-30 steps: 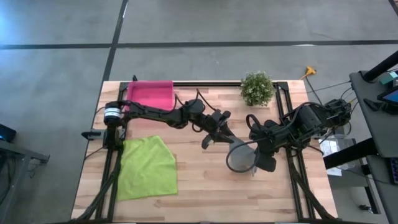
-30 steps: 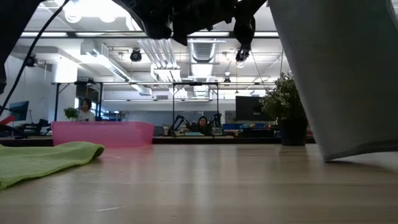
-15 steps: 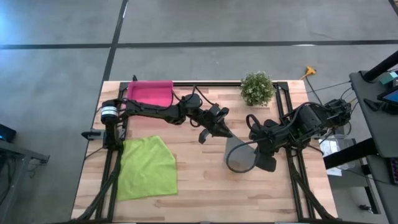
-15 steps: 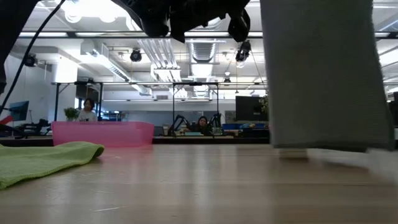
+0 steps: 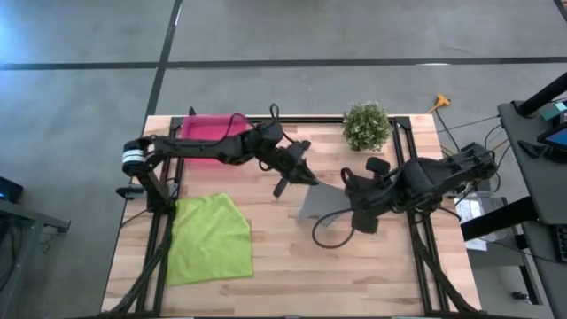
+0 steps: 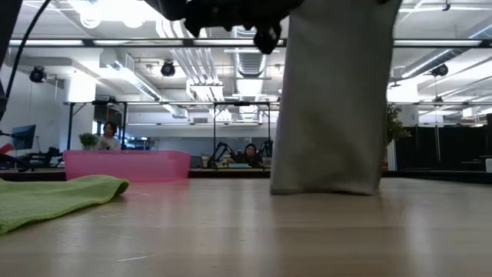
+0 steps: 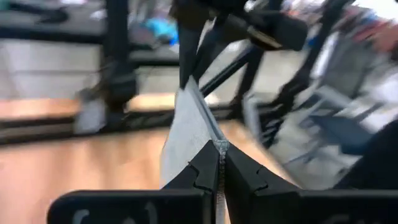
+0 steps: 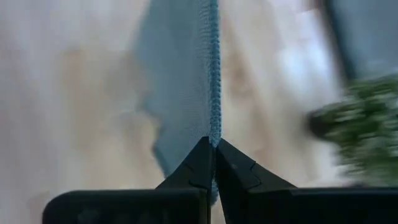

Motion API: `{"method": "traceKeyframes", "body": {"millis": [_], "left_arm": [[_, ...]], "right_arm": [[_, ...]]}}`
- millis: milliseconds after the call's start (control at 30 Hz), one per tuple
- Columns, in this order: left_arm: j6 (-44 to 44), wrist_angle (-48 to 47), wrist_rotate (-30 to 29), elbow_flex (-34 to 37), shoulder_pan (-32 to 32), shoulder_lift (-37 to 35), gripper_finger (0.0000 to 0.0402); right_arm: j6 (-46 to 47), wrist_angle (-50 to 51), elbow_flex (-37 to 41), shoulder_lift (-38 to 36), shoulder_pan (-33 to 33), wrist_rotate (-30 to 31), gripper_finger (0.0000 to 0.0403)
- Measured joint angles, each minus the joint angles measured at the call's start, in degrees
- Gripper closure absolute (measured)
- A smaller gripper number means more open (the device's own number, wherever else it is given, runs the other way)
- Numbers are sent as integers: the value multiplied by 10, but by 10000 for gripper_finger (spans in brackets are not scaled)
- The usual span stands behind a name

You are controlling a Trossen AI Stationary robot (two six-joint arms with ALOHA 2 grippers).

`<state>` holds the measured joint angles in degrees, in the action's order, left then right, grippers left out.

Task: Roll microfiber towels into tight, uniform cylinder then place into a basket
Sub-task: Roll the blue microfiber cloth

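Left claw (image 5: 306,177) and right claw (image 5: 347,188) are each clamped shut on the grey towel (image 5: 321,206).

Between the two claws the cloth hangs limp above the wooden surface (image 5: 292,257), its lower edge just off the wood. It looks soft, light and floppy, best held by its hemmed edge. Lime green towel (image 5: 211,237) lies flat and the pink basket (image 5: 213,135) sits beyond the left claw.
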<state>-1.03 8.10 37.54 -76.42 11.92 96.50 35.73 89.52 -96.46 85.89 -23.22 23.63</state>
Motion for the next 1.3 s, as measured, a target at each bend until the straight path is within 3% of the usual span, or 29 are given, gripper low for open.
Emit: {"method": "traceKeyframes", "body": {"millis": [200, 367, 500, 567, 667, 800, 933, 1067, 1300], "left_arm": [[23, -2, -38, -5, 54, -17, 401], [-1, -8, -38, -18, 79, -26, 401], [-8, -59, -36, -20, 71, -44, 402], [-16, -97, -36, -20, 55, -53, 402], [-16, -170, -38, -7, 24, -65, 402], [-18, -213, -55, 36, -34, -67, 402], [-22, -189, -105, 103, -101, -68, 401], [-97, -107, -114, 179, -150, -67, 401], [-196, 17, -123, 280, -207, -66, 401]], "right_arm": [[-54, -39, 59, 0, 71, 112, 394], [-105, -76, 51, 0, 136, 123, 394], [-103, -76, 26, -2, 150, 119, 394], [-103, -84, 20, -3, 145, 98, 394], [-101, -108, 28, -3, 135, 16, 394], [-78, -174, 81, -3, 104, -63, 394], [-60, -282, 164, -3, 57, -118, 394], [-44, -407, 247, -1, 13, -190, 394], [21, -545, 339, -1, -34, -210, 394]]}}
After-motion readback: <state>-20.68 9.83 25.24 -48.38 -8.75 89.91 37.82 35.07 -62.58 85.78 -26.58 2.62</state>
